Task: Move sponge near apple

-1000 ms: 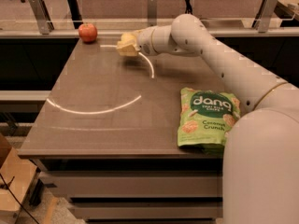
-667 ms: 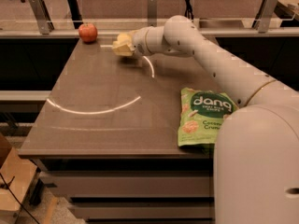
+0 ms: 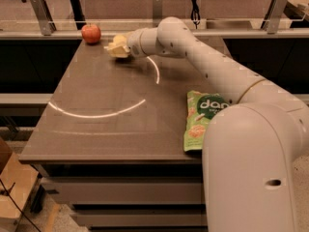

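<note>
A: Gripper first. Where is it, and what state?

B: The gripper (image 3: 119,45) is at the far end of the table (image 3: 106,129), left of the middle and low over the top. It's opening around the sponge (image 3: 112,50).

A: How does the sponge sit in it?

B: It's a pale yellow lump right at the tip, sticking out to the left and a bit downward. It's nearly the same colour as the pincer, so the edge between the two is hard to trace. I can't tell whether its underside touches the tabletop.

A: And the apple?

B: The apple (image 3: 91,33) is red and upright on the far left corner of the table. It's up and to the left of the sponge, near it but apart, with a strip of bare table between them.

A: The arm?

B: The white arm (image 3: 203,62) runs from the gripper back to the right and down toward the camera. It joins the big white body (image 3: 251,168) at lower right.

A: Anything else on the table?

B: A green snack bag (image 3: 199,124) lies flat near the right front edge, well apart from the sponge, with its right side hidden by the robot body. There are also bright curved light streaks (image 3: 96,114) across the middle of the top.

A: Background?

B: A rail with metal posts (image 3: 41,14) runs behind the far edge. There's a brown box (image 3: 12,187) on the floor at lower left.
</note>
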Tool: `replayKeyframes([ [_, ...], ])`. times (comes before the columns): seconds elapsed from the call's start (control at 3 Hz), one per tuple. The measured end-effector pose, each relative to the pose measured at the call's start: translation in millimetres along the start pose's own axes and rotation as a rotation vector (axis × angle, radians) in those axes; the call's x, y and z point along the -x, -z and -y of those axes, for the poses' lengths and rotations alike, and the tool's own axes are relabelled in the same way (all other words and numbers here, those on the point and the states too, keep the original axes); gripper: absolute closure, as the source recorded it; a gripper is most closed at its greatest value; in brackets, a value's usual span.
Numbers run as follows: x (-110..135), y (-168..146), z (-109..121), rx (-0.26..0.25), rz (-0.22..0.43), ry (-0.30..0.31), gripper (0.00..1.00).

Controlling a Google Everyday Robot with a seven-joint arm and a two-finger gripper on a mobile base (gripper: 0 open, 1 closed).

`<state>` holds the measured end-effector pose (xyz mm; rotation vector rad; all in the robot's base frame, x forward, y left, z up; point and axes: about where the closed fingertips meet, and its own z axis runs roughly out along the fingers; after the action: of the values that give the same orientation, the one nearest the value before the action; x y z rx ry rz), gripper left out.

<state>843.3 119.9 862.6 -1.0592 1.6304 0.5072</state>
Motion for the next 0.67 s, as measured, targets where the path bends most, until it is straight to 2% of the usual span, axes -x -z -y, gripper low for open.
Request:
replayKeyframes([
  [0.67,12,-24,-8,0.025,0.006,0.016,0.35],
])
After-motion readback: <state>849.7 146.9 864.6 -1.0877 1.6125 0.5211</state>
